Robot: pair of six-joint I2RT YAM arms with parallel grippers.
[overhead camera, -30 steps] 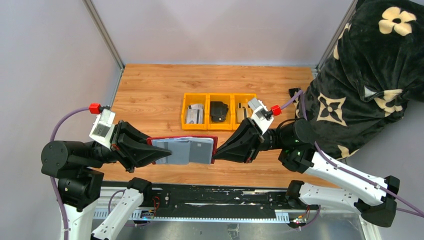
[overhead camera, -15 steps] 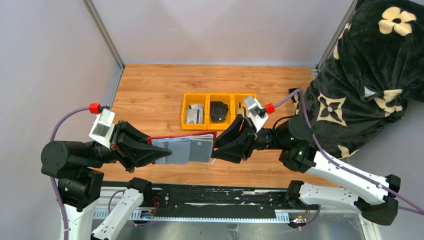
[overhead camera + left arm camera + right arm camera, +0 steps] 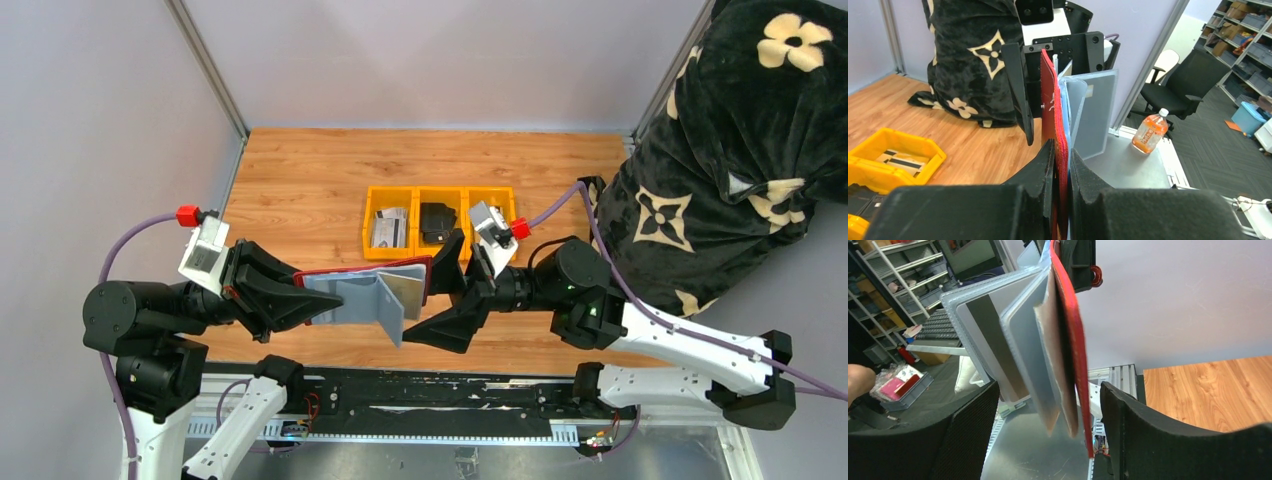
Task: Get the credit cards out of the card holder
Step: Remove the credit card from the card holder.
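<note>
**Item: card holder** (image 3: 355,298). Maroon outside, grey sleeves inside. It is held clear of the worktop (image 3: 300,180) at lower centre of the overhead frame and stands on edge. The long axis runs left to right, with the free end pointing to the right of frame. At that end the grey sleeves fan apart toward the lower frame.

**Contents: credit cards** (image 3: 1048,355). One tan card and one grey card with a dark stripe show in the sleeves.

**Left pincer** (image 3: 312,298). Clamped shut on the left end of the card holder, the maroon cover pinched between both fingers.

**Right pincer** (image 3: 425,305). Jaws spread wide and holding nothing. They straddle the free end of the card holder, and its wrist view shows a gap on each side.

**Containers: yellow bins** (image 3: 390,189). Three stand side by side on the worktop at upper centre, just beyond the card holder.
- Left bin: grey-white cards with a dark stripe.
- Middle bin: a black wallet (image 3: 437,222).
- Right bin: striped cards, partly hidden by the right wrist.
</note>
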